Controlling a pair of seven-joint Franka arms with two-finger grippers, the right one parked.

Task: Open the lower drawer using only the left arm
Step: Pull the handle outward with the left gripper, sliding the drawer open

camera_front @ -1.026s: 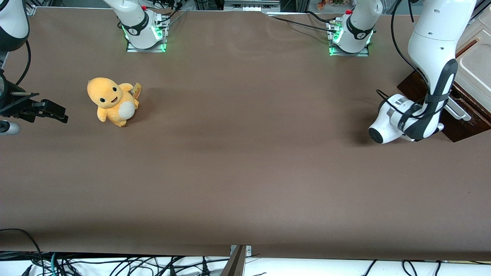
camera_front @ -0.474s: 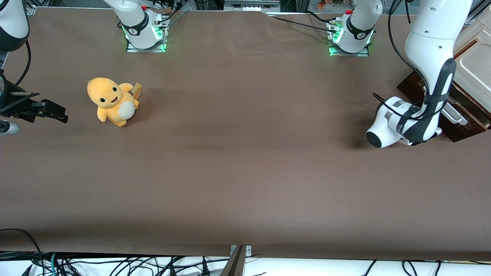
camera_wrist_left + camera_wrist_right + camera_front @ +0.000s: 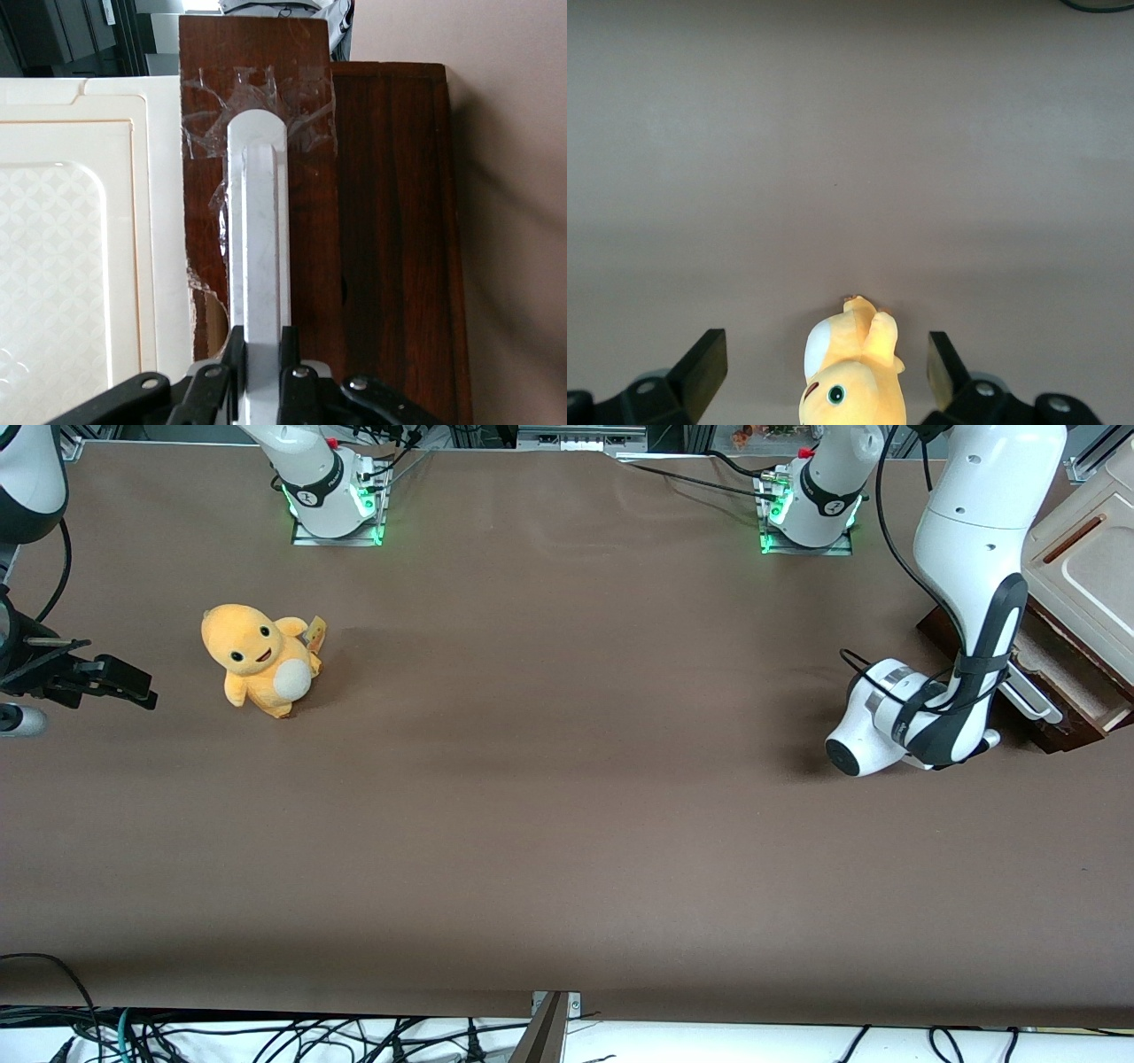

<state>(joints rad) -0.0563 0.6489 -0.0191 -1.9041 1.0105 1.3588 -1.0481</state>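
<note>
The lower drawer (image 3: 1085, 691) is dark-brown wood and stands partly pulled out from under the cream-white cabinet top (image 3: 1085, 576), at the working arm's end of the table. Its long white-silver bar handle (image 3: 1029, 695) runs along the drawer's front. The left arm (image 3: 966, 558) bends down in front of the drawer, and its wrist covers the gripper in the front view. In the left wrist view the black gripper (image 3: 259, 341) is shut on the handle (image 3: 257, 221), one finger pressed to each side of the bar. Dark drawer wood (image 3: 310, 221) lies beside the handle, next to the cabinet top (image 3: 89, 248).
An orange plush toy (image 3: 257, 657) sits on the brown table toward the parked arm's end and also shows in the right wrist view as the plush toy (image 3: 846, 372). Two arm bases (image 3: 337, 505) (image 3: 811, 509) stand along the table's edge farthest from the front camera.
The left arm has drawn back toward the middle of the table with the handle in its grip. The lower drawer has slid further out of the cabinet.
</note>
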